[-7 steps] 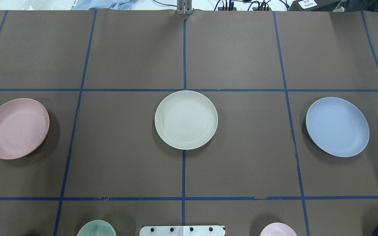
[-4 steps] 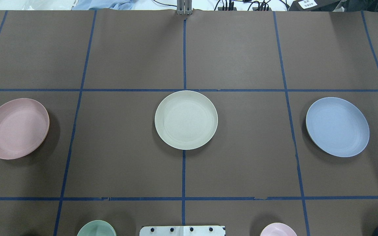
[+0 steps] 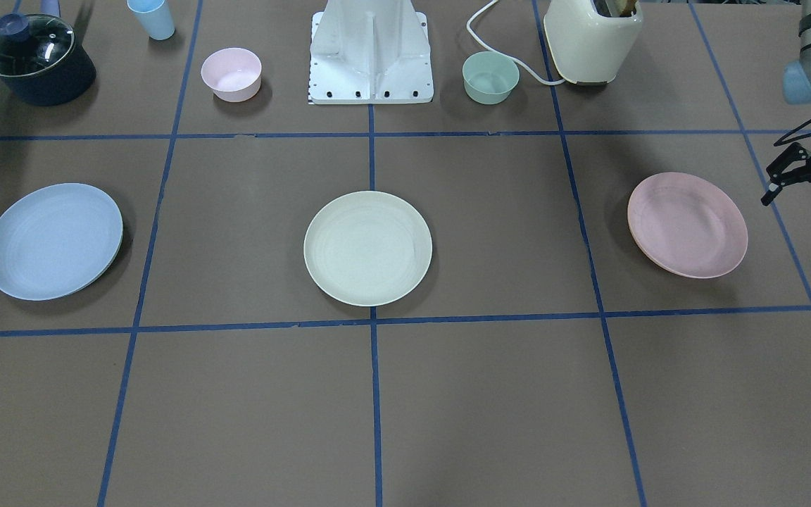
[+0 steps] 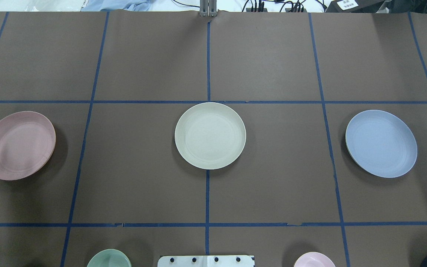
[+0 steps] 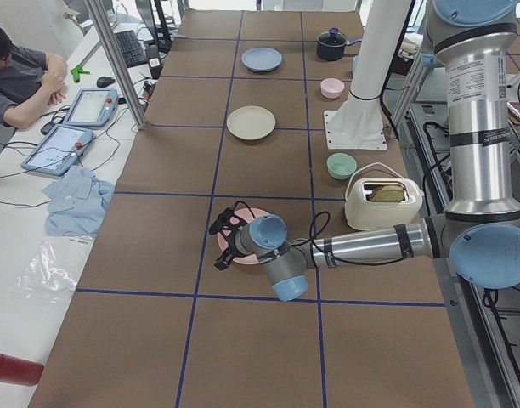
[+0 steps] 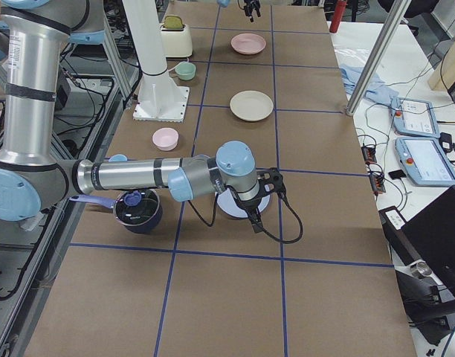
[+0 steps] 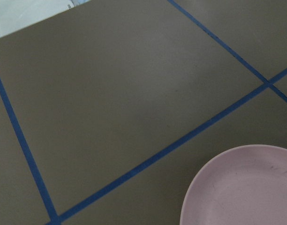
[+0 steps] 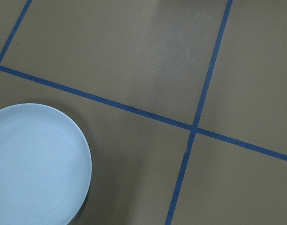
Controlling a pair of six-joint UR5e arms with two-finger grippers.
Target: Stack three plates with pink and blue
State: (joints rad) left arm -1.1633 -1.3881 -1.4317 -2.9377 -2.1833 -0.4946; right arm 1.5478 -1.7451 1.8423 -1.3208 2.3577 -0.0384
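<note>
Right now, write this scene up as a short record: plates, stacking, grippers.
cream plate: in the middle, alone
pink plate: on the robot's left side, alone
blue plate: on the robot's right side, alone
stacked so far: nothing
left gripper: open, empty, beside the pink plate
right gripper: near the blue plate; open

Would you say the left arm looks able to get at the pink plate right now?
Probably yes: the left gripper hovers just beside the pink plate, jaws open, and nothing stands between them.
</note>
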